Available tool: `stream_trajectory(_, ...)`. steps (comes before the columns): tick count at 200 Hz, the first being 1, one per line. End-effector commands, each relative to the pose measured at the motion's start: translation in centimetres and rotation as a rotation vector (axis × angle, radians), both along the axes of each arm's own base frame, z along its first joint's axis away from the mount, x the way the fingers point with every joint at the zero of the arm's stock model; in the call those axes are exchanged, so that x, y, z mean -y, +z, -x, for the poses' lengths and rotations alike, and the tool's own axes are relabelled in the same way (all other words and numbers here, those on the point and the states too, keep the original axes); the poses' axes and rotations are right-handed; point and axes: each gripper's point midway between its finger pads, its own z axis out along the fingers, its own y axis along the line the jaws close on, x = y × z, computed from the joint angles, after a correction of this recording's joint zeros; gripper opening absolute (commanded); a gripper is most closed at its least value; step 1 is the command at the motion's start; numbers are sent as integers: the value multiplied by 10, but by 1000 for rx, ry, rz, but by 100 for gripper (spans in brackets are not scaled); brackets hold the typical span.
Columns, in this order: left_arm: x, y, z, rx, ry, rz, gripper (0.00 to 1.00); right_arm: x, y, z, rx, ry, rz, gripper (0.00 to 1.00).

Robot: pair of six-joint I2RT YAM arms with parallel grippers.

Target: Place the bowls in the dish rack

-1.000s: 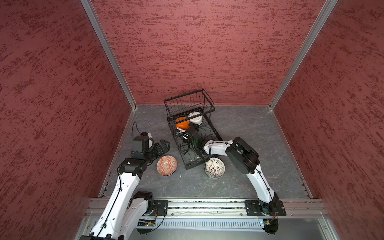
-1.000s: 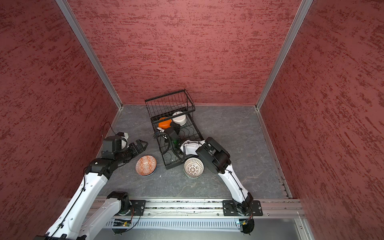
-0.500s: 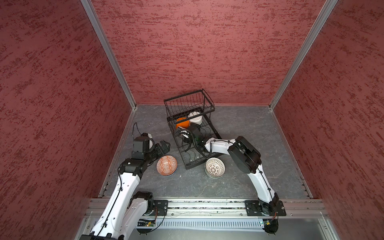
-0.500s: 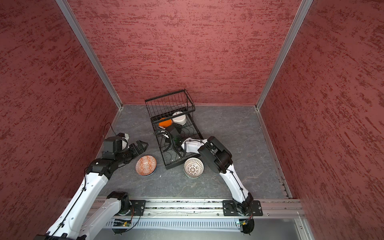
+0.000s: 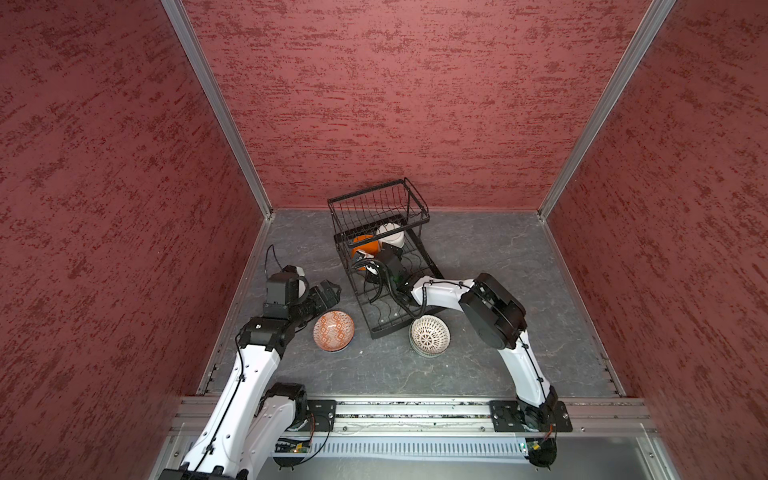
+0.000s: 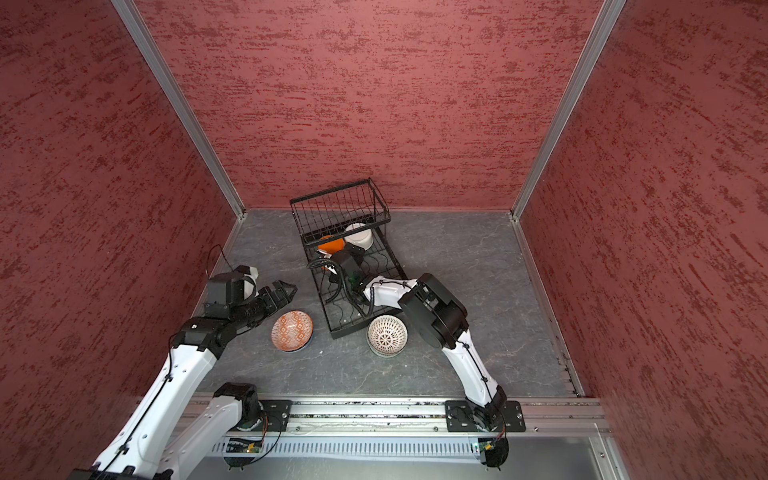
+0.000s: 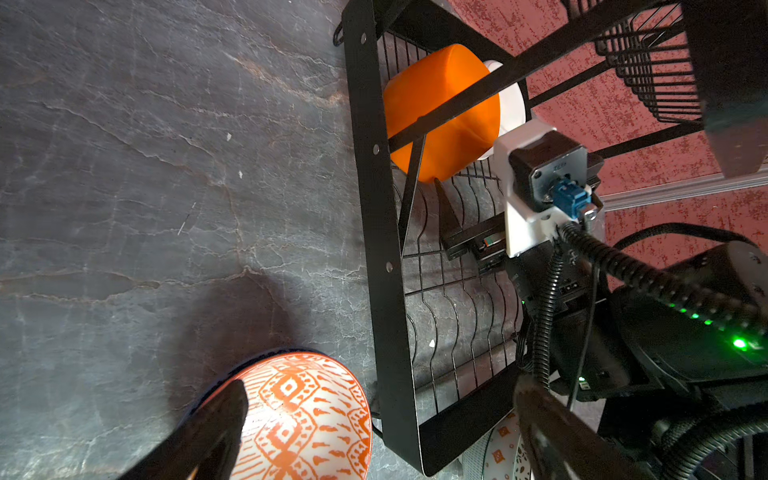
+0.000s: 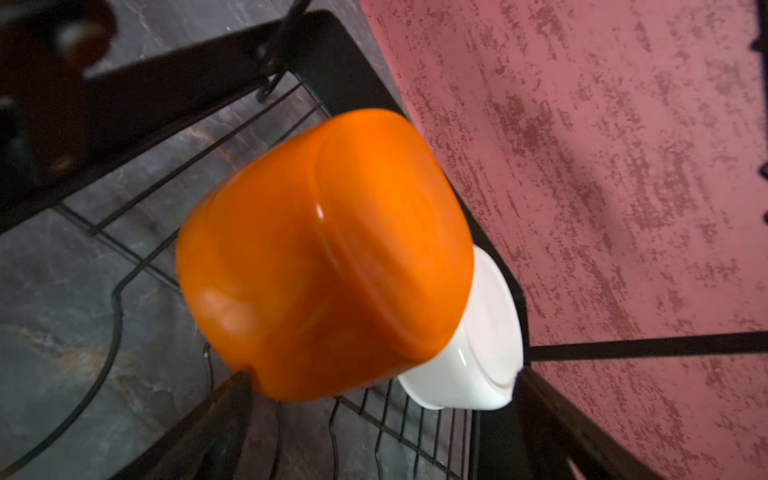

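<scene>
The black wire dish rack point(image 5: 384, 286) point(image 6: 332, 328) stands mid-table, its raised basket point(image 5: 378, 205) at the back. An orange bowl point(image 5: 362, 242) point(image 8: 324, 257) lies on its side in the rack's base and leans on a white bowl point(image 5: 392, 235) point(image 8: 478, 365). My right gripper point(image 8: 374, 415) is open inside the rack, one fingertip point(image 8: 232, 390) at the orange bowl's edge. A terracotta patterned bowl point(image 5: 333, 330) point(image 7: 307, 415) sits on the table left of the rack. My left gripper point(image 5: 328, 291) point(image 7: 382, 436) hangs open just above and behind it, empty. A white patterned bowl point(image 5: 430, 334) tops a stack by the rack's near right corner.
Red walls close in the grey stone table point(image 5: 478, 257) on three sides. The right arm's elbow point(image 5: 490, 309) hangs to the right of the bowl stack. An aluminium rail point(image 5: 395, 411) runs along the front edge.
My right gripper has turned a little but barely shifted. The left arm has barely moved.
</scene>
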Motion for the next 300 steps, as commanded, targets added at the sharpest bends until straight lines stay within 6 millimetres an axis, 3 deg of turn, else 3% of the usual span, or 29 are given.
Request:
stream_trajectory(1, -1, -4, -1, 3, -5, -5, 100, -2, 15, -16, 56, -50, -61, 98)
stream_trajectory(75, -2, -7, 0, -4, 0, -7, 100, -1, 21, -35, 83, -104, -106, 98)
stream_trajectory(111, -2, -8, 1, -5, 0, -7, 100, 2, 23, -34, 71, -128, -146, 98)
stream_trajectory(167, -5, -9, 2, -9, 11, -21, 100, 19, 37, -14, 2, -168, -267, 99)
stream_trajectory(276, -9, -15, 5, -40, 21, -42, 100, 57, 27, 48, -241, -229, -446, 96)
stream_trajectory(300, -9, -16, 6, -44, 16, -48, 100, 66, 32, 61, -278, -244, -511, 96)
